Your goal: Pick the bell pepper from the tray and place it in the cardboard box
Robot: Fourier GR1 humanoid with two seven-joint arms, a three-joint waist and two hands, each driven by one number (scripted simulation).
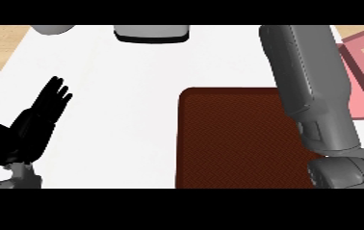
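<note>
- The left hand sits at the lower left over the white desk, fingers straight and pointing up, holding nothing.
- A dark brown tray fills the lower middle-right.
- A grey forearm runs down the right side, crossing the tray's right edge; its hand isn't visible.
- A bit of a pink thing pokes out behind that arm.

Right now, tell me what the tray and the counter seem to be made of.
Tray: dark reddish-brown with a fine woven texture, matte; possibly wicker or textured plastic, hard to say. Counter: plain white, smooth and even, no grain; perhaps laminate or stone.
</note>
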